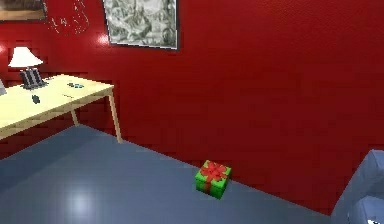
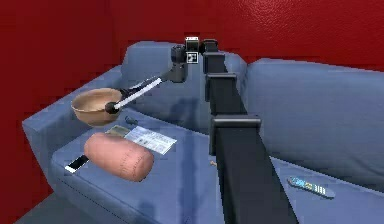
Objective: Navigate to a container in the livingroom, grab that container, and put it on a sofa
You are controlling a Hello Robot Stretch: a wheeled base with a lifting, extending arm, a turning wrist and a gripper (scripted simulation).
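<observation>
Forward view: down at red wall (image 1: 280, 90), sofa (image 1: 368, 192) edge. Arm side view: close over sofa (image 2: 310, 110).

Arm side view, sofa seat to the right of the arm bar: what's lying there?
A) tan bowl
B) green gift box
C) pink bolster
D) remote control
D: a remote control lies on the sofa cushion right of the arm; the tan bowl and pink bolster sit left of it.
</observation>
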